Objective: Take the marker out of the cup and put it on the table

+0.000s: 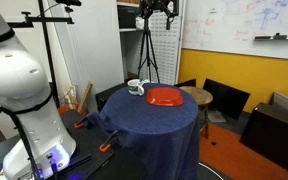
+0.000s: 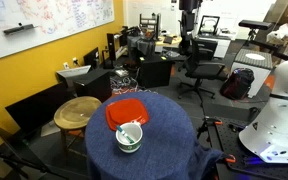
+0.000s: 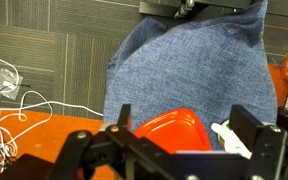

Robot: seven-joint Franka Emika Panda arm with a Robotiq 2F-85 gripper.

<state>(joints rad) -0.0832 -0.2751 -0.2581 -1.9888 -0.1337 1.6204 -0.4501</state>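
The white cup (image 1: 135, 88) (image 2: 129, 137) stands on the navy-draped round table (image 1: 154, 125) (image 2: 169, 140), next to a red plate (image 1: 165, 97) (image 2: 124, 112). A slim white marker (image 2: 132, 128) leans inside the cup. My gripper (image 1: 157, 10) (image 2: 189, 6) hangs high above the table, open and empty. In the wrist view the open gripper (image 3: 184, 125) frames the red plate (image 3: 169, 130) far below. The cup (image 3: 229, 135) shows partly behind one finger, on the blue table (image 3: 184, 60). The marker can be made out there.
A round brown wooden stool (image 1: 196, 96) (image 2: 77, 112) stands beside the table. Black chairs (image 1: 224, 98), desks and office chairs (image 2: 199, 60) surround it. A tripod (image 1: 147, 55) stands behind. Orange clamps (image 1: 106, 148) sit at the edge of the robot's black table, and white cables (image 3: 9, 95) lie on the floor.
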